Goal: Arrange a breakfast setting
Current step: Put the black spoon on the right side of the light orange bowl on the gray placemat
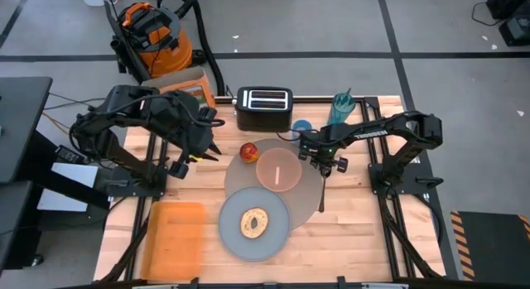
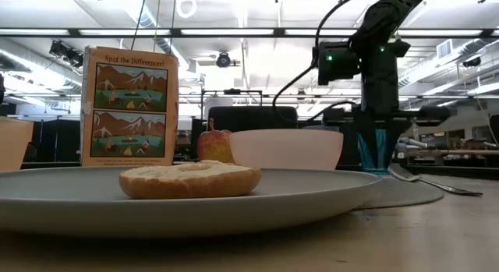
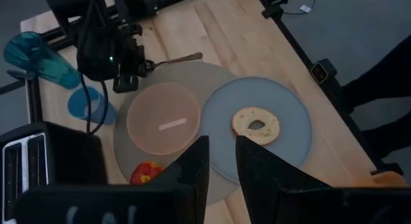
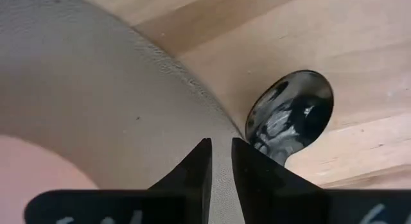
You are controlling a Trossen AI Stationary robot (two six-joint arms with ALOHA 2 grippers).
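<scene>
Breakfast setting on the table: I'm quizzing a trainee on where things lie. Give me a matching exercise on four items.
Things:
1. bagel
2. red apple
3. dark spoon
4. small blue cup

Places:
A. beside the toaster
B. on the grey plate
C. at the taupe mat's right edge
D. beside the pink bowl

Pairs: 1-B, 2-D, 3-C, 4-A

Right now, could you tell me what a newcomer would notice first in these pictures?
Probably the bagel lying on the grey plate at the table's front, overlapping the large taupe mat. Behind it on the mat sit the pink bowl and the red apple. The right pincer hangs just above the dark spoon at the mat's right edge, its fingers slightly apart.
</scene>
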